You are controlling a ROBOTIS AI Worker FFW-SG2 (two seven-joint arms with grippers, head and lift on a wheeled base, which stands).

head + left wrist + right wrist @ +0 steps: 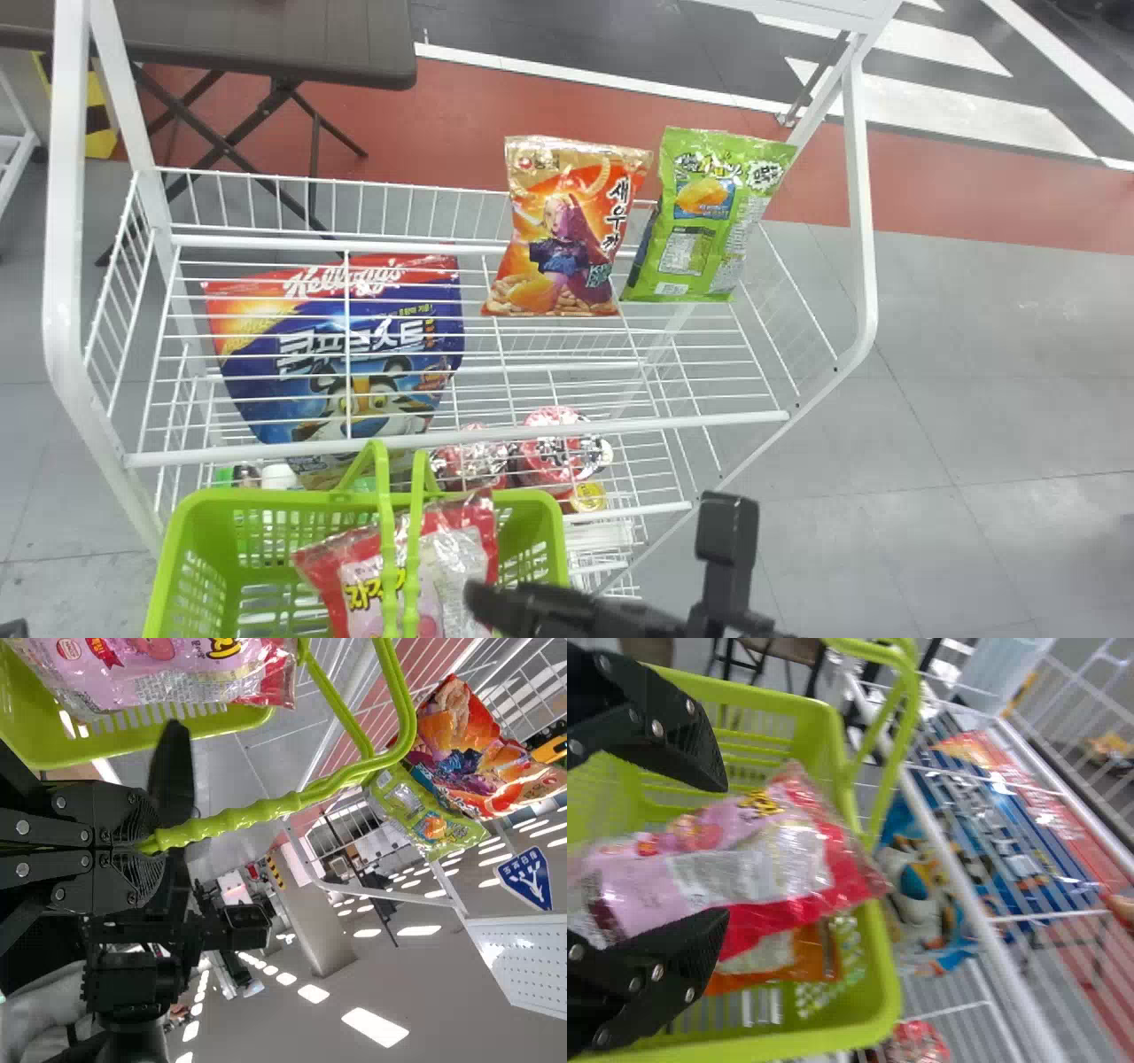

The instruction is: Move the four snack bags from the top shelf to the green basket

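Observation:
Two snack bags stand on the top shelf in the head view: an orange bag (558,239) and, right of it, a green bag (709,217). My right gripper (496,607) is low over the green basket (354,501), beside the pink bag (425,576). From the right wrist view, the right gripper (726,850) is open, its fingers on either side of the pink bag (744,864), which rests in the basket over another, orange bag (788,957). In the left wrist view my left gripper (146,844) is shut on the basket's green handle (239,818).
A large blue cereal bag (354,354) stands on the rack below the top shelf's wire front, left of the snack bags. Red-lidded cups (558,447) sit lower down. The shelf's white front rail (532,432) runs behind the basket; a dark table (266,44) stands beyond.

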